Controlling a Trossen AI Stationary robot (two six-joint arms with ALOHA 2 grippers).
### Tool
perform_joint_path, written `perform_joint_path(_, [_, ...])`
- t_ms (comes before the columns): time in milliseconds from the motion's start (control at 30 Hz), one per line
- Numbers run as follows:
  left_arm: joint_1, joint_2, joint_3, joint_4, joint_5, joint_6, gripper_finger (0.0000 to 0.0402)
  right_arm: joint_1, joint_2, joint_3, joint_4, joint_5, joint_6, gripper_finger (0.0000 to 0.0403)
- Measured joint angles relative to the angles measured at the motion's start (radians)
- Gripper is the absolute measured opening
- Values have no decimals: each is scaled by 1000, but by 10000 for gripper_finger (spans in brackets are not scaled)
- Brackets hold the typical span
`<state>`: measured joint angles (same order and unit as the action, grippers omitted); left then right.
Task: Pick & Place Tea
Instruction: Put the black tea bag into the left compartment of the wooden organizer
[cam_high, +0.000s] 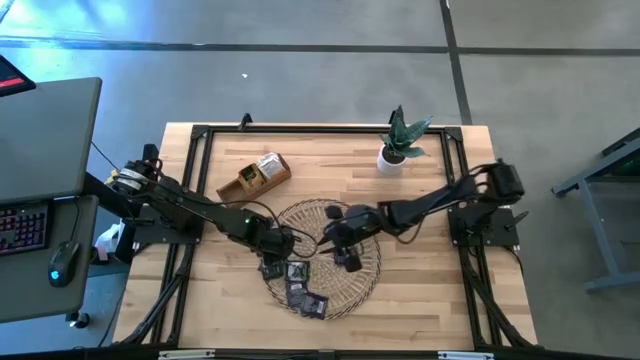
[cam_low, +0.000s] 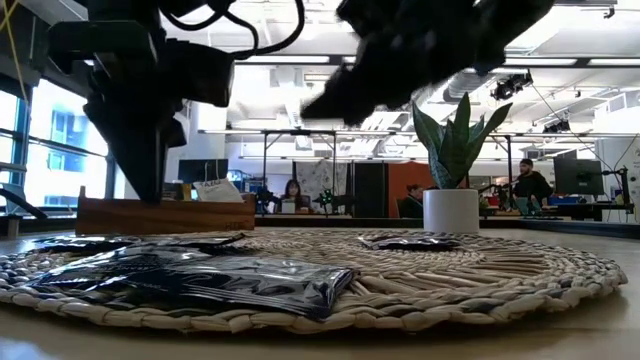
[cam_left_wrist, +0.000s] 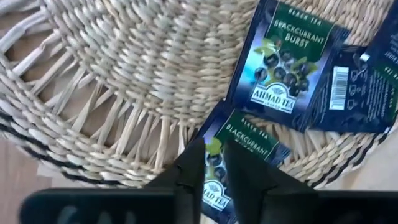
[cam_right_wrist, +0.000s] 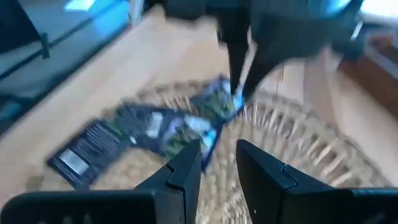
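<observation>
I see dark navy sachets (cam_left_wrist: 283, 65) with green bands and berry prints on the pale straw-coloured woven tray (cam_left_wrist: 124, 74).

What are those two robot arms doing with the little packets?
They are sorting tea. The left gripper is down over the round wicker tray, its fingers on either side of a dark blackcurrant tea sachet at the tray's edge. The right gripper hangs open above the tray, holding nothing. More dark sachets lie on the tray. The wooden box sits farther back, well to the left of a potted plant.
</observation>
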<state>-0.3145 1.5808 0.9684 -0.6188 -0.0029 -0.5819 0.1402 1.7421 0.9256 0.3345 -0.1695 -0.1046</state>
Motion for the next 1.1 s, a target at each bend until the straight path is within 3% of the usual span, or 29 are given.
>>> perform_joint_path(233, [0, 2, 0, 26, -47, 13, 143, 1, 145, 98, -55, -33, -4, 88])
perform_joint_path(333, [0, 2, 0, 112, -52, 29, 160, 6, 171, 114, -105, -61, -118, 83])
perform_joint_path(667, [0, 53, 1, 195, -34, 24, 161, 93, 250, 114, 54, 26, -476, 98])
perform_joint_path(933, [0, 47, 1, 196, -82, -31, 161, 96, 289, 115, 117, 39, -513, 106])
perform_joint_path(1100, [0, 44, 1, 173, -11, -122, 161, 88, 332, 151, 87, 32, -503, 106])
